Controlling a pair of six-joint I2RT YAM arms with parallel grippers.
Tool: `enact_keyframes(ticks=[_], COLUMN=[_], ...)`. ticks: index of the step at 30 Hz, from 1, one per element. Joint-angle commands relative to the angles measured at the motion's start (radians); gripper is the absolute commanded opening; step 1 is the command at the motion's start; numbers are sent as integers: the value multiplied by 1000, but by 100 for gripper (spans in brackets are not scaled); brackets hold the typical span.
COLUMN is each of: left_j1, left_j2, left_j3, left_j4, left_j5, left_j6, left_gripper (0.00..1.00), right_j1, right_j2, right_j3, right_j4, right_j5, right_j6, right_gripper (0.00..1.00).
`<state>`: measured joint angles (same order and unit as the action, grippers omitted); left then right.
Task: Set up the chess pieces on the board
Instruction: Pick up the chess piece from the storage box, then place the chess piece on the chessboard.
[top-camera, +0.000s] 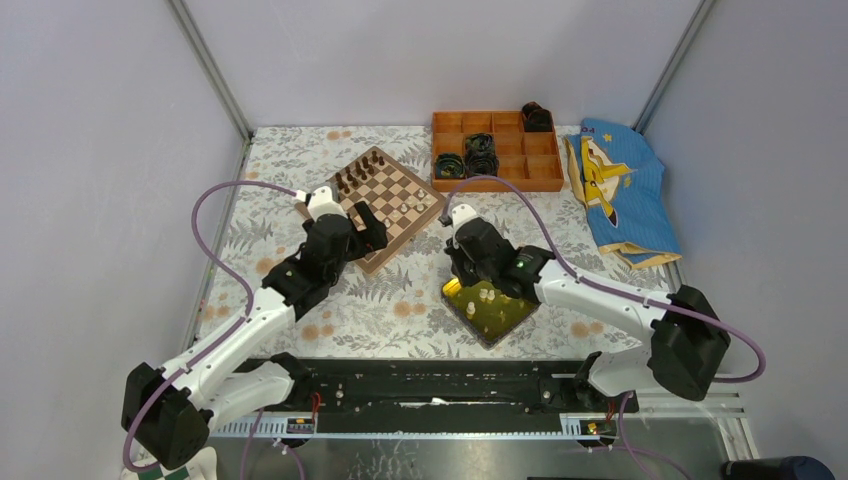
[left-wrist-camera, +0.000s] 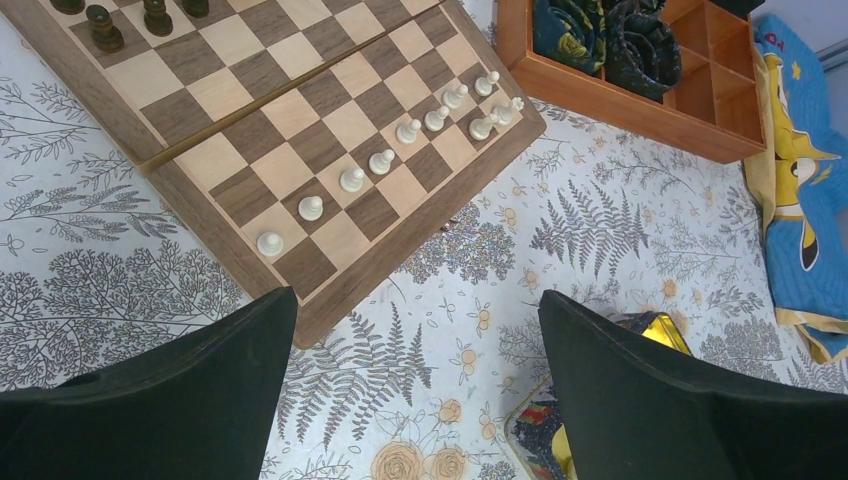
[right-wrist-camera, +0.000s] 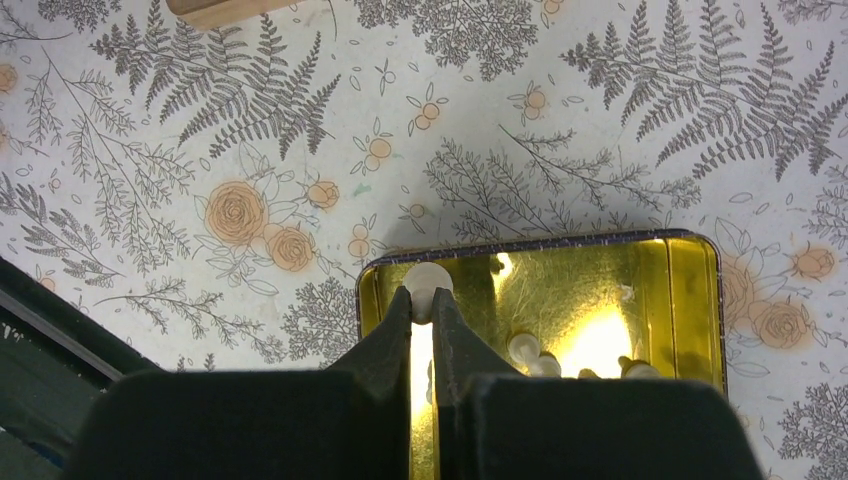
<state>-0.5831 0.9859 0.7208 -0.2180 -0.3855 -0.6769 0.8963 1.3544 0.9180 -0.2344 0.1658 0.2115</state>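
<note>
The board (top-camera: 385, 205) lies at the back middle of the table, with dark figures along its far side. A diagonal row of cream chess pieces (left-wrist-camera: 382, 160) stands on the board (left-wrist-camera: 300, 100) near its right edge. My left gripper (left-wrist-camera: 415, 300) hangs open over the tablecloth just off the board's near corner, nothing between its fingers (left-wrist-camera: 200, 390). In the top view the left gripper (top-camera: 365, 232) sits at that corner. My right gripper (right-wrist-camera: 421, 300) is shut on a cream chess piece (right-wrist-camera: 428, 283) at the corner of the yellow tray (right-wrist-camera: 690, 300). Several more cream pieces (right-wrist-camera: 530, 350) lie in the tray.
An orange compartment box (top-camera: 497, 150) with dark rolled items stands behind the right arm. A blue cloth with a yellow figure (top-camera: 615, 190) lies at the back right. The yellow tray (top-camera: 500, 318) sits in front of the right gripper (top-camera: 465, 280). A floral cloth covers the table.
</note>
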Motion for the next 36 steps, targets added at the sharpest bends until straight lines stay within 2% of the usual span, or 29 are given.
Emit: enact_keyframes(ticks=[1,9,23,36], left_j1=[-9,-9,-9,-9], left_j2=[-18,-29,-57,-192], left_j3=[10,16,5,-51], left_j4=[13,5,-4,-15], left_j5=[-24,-30,-71,-188], left_j6=[0,0,-1,-43], left_gripper=[99,99,99,99], right_j1=[10,10,5,-17], right_j2=[47,200,621,803], right_j3=[75,223,625,852], right_j4=[24,58,37,-17], right_j5=[-9,-40,-76,-126], right_j6=[-27,-57,-115,-121], right_gripper=[0,0,0,0])
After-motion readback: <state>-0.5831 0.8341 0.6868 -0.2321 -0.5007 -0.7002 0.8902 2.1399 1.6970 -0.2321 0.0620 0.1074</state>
